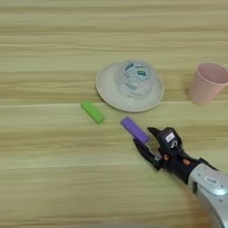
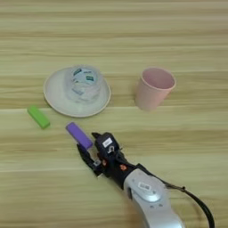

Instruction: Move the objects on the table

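A purple bar (image 1: 134, 130) lies on the wooden table (image 1: 53, 178) just in front of the cream plate (image 1: 107, 91). Its near end sits between the two black fingers of my right gripper (image 1: 146, 140), which is open; one fingertip (image 2: 94, 134) is behind the bar and the other is in front of it. I cannot tell whether the fingers touch the bar. A bright green bar (image 1: 92, 111) lies to the left of the purple one, by the plate's front left rim, well apart from the gripper (image 2: 89, 143).
A clear plastic cup (image 1: 133, 78) stands upside down on the plate. A pink cup (image 2: 153, 89) stands upright to the right of the plate. My silver forearm (image 2: 147, 196) comes in from the bottom right.
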You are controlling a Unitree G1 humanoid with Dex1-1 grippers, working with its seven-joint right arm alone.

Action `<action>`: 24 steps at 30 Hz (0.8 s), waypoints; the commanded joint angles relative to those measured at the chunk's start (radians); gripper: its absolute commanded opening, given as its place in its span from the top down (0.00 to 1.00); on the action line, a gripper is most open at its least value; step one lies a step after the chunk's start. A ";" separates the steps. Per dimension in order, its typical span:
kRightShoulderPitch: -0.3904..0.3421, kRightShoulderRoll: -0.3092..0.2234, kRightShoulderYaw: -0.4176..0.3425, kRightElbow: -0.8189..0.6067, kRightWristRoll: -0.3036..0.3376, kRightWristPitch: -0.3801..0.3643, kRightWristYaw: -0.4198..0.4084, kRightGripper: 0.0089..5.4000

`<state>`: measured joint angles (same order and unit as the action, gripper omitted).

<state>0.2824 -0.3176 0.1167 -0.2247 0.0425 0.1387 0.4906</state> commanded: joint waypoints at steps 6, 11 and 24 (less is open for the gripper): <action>0.030 -0.014 -0.188 -0.132 0.098 -0.074 -0.030 0.24; 0.022 0.019 -0.234 -0.130 0.133 -0.089 -0.055 0.11; -0.047 0.163 -0.262 0.034 -0.010 -0.167 -0.331 0.01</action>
<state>0.2899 -0.1497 -0.1145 -0.1861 0.0473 0.0114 0.2068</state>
